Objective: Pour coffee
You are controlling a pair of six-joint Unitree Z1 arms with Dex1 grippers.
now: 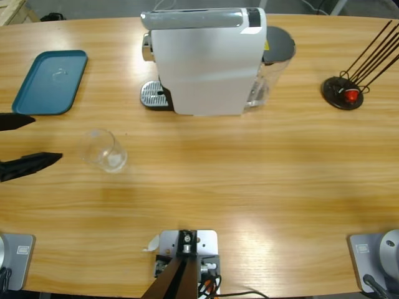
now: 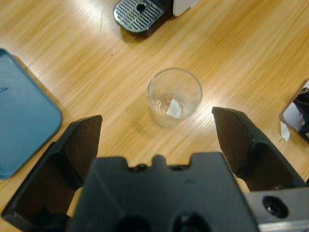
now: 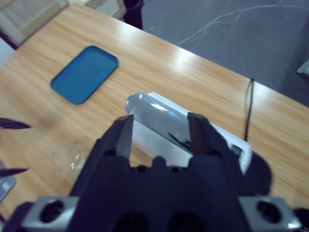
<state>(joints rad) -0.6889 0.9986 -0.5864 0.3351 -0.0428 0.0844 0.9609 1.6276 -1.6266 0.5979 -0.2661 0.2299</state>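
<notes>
Barely started: clear glass stands empty-looking on the bench, not under the coffee machine, left pincer spread wide just short of it, right pincer aloft, jaws apart, holding nothing.

no readable text, labels or numbers anywhere

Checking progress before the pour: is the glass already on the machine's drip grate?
No. In the high view the glass stands on the bare table, apart from the drip grate.
</notes>
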